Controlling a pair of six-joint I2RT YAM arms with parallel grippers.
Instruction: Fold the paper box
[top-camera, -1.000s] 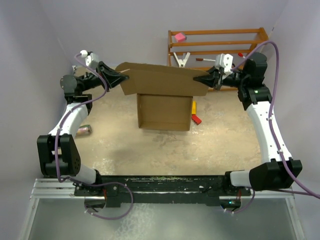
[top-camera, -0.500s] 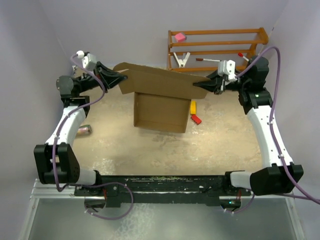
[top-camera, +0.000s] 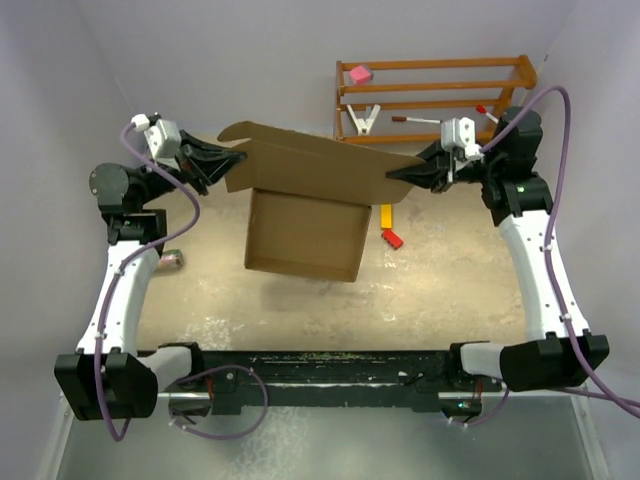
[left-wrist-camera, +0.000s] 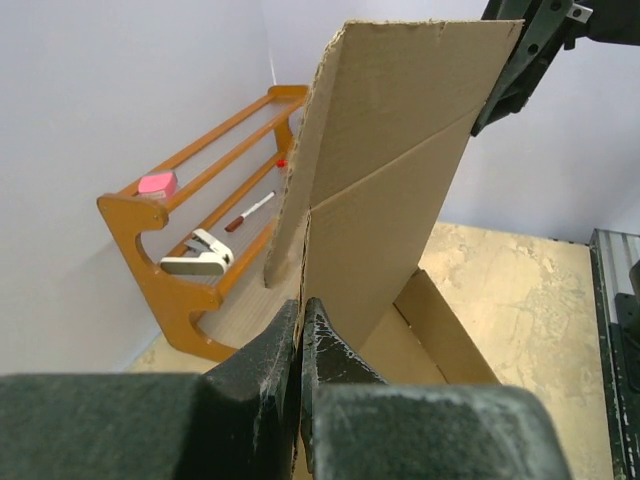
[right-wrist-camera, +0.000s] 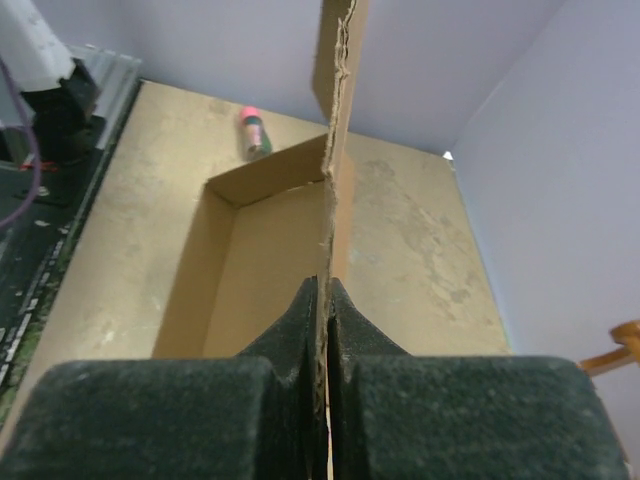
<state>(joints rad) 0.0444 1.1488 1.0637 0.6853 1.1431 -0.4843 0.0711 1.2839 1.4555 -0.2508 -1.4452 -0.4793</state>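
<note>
The paper box (top-camera: 305, 215) is a brown cardboard mailer held up in the air between both arms, its lid flap (top-camera: 315, 165) raised and its tray part hanging below. My left gripper (top-camera: 238, 157) is shut on the lid's left edge. In the left wrist view the cardboard (left-wrist-camera: 400, 160) stands upright, pinched between the left gripper's (left-wrist-camera: 300, 330) fingers. My right gripper (top-camera: 392, 173) is shut on the lid's right edge. In the right wrist view the cardboard edge (right-wrist-camera: 335, 120) runs up from the right gripper (right-wrist-camera: 327, 300), with the tray (right-wrist-camera: 250, 260) to the left.
A wooden rack (top-camera: 435, 90) stands at the back right with a pink block (top-camera: 359, 74), a white clip (top-camera: 365, 120) and a pen on it. Yellow (top-camera: 386, 214) and red (top-camera: 392, 238) blocks lie right of the box. A small bottle (top-camera: 171, 258) lies at the left.
Both grippers have lifted the box and carried it left and toward the near side. The left arm swung outward to the left. The box now hangs tilted, higher above the table.
</note>
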